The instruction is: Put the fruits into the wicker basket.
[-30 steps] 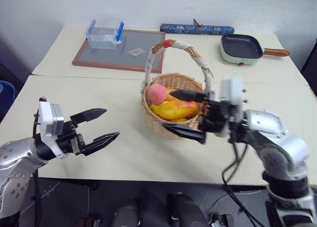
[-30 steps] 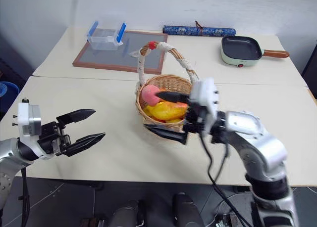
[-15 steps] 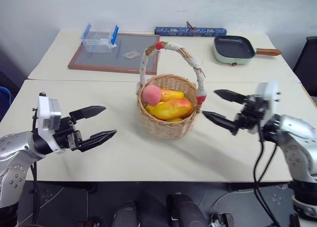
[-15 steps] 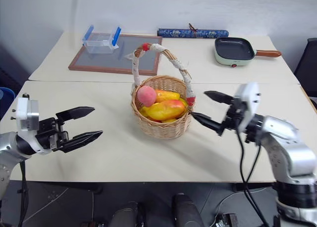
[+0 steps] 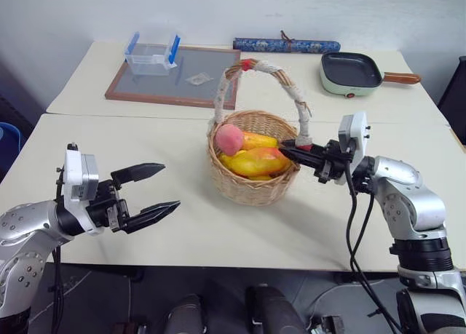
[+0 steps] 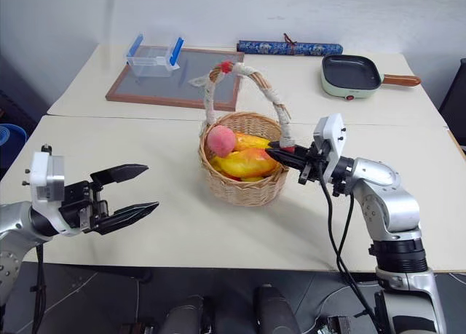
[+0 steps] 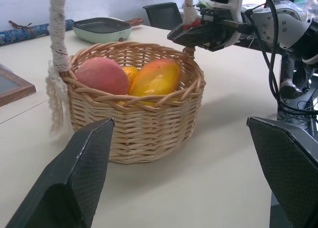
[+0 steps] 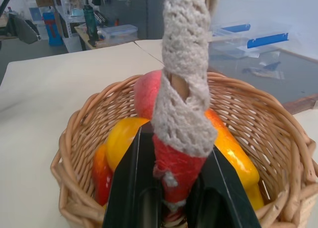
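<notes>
1. The left gripper (image 5: 149, 190) hangs over the near table, well to the left of the basket. Its two black fingers (image 7: 74, 178) are spread wide apart and hold nothing.

2. On the far table, at the back left, one clear plastic box with blue handles (image 5: 153, 52) sits on one wood-framed dark panel (image 5: 175, 76). One small clear packet (image 5: 196, 78) lies on the panel beside the box. No writing can be read on any of them.

3. One wicker basket (image 5: 251, 185) stands upright on the near table, about midway between the two grippers. It has one tall arched handle (image 5: 273, 72) wrapped in white cord, with a red binding at its top and at its right foot.

4. The fruits lie inside the basket: one pink-red peach (image 5: 229, 138) on its left side and one yellow-orange mango with a red blush (image 5: 256, 160) beside it. Further yellow-orange fruit (image 5: 258, 140) shows behind and below; the exact count of these cannot be told.

5. Behind the basket, one long blue patterned roll (image 5: 287, 44) lies along the far edge of the far table.

6. The right gripper (image 5: 291, 146) reaches level from the right to the basket's right rim. Its two fingers (image 8: 129, 188) are clamped on the red-bound foot of the handle.

7. At the back right, one pale green square pan with a dark inside and a brown handle (image 5: 355, 72) sits on the far table. No label can be read.
</notes>
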Motion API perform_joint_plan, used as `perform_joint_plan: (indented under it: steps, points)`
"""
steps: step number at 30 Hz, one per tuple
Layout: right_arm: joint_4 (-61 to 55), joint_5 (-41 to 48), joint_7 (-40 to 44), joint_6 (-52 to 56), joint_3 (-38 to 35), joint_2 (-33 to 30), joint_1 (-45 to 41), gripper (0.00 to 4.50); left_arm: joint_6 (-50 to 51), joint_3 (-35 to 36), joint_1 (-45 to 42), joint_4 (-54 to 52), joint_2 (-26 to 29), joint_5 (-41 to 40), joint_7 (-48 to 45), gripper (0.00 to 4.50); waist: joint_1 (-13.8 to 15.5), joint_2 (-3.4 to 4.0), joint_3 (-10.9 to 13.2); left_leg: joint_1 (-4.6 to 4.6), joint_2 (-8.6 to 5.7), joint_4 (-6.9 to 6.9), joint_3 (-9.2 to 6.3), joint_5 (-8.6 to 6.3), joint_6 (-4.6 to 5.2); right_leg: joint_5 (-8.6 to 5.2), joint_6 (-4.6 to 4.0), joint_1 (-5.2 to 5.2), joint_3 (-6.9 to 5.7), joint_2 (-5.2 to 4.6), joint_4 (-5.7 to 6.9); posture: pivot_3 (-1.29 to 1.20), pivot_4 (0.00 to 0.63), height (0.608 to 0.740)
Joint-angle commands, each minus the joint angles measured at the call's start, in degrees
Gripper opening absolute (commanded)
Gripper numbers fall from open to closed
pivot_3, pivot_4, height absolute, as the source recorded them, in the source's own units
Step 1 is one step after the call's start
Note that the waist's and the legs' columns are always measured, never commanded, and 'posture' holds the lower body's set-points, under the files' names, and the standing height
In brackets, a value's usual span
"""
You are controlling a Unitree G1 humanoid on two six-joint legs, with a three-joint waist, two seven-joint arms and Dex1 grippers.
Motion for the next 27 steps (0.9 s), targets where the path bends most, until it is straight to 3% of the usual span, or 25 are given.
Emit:
perform_joint_plan:
  steps: [1, 8, 14, 25, 27]
  points:
    - [-3.40, 2.88, -0.49, -0.31, -4.86, -1.29, 1.69, 0.20, -0.67, 1.19, -0.40, -0.82, -0.25, -1.00, 0.29, 4.50, -0.01, 0.00, 0.00, 0.01, -0.01, 0.00, 0.00, 0.01, 0.01, 0.00, 0.00, 0.01, 0.00, -0.01, 0.01, 0.00, 0.150, 0.740]
    - [-11.16, 0.09, -15.49, -4.22, -20.14, -0.77, 12.62, 0.20, -1.72, -3.50, -3.99, 3.29, -1.71, 0.62, -1.99, 4.50, 1.02, 0.02, 0.01, 0.00, -0.04, -0.01, 0.01, 0.09, -0.15, 0.00, 0.00, 0.00, 0.01, -0.01, -0.03, 0.00, 0.150, 0.740]
    - [-9.37, -5.73, -27.74, -7.47, -29.59, -0.28, 17.93, 0.20, -2.66, -7.75, -11.34, 8.84, -1.87, 2.72, -4.35, 4.50, 1.23, 0.04, 0.01, 0.02, -0.09, -0.01, 0.05, 0.13, -0.20, 0.00, 0.00, 0.02, 0.05, 0.01, -0.02, 0.00, 0.150, 0.740]
    - [8.42, -3.97, -18.86, -9.03, -29.77, -6.03, 16.18, 0.20, -3.23, -8.94, -13.36, 10.29, -2.11, 3.79, -5.52, 4.50, -0.16, 0.05, 0.02, 0.21, 0.01, -0.04, 0.18, 0.16, -0.26, 0.01, 0.02, 0.07, 0.19, 0.17, 0.07, 0.00, 0.150, 0.740]
    - [11.91, -3.54, -15.76, -9.62, -29.49, -7.86, 15.28, 0.91, -3.20, -8.85, -13.39, 10.26, -2.05, 3.83, -5.48, 4.50, -0.12, 0.05, 0.02, 0.21, 0.00, -0.02, 0.18, 0.16, -0.26, 0.01, 0.02, 0.09, 0.19, 0.16, 0.06, 0.00, 0.150, 0.740]
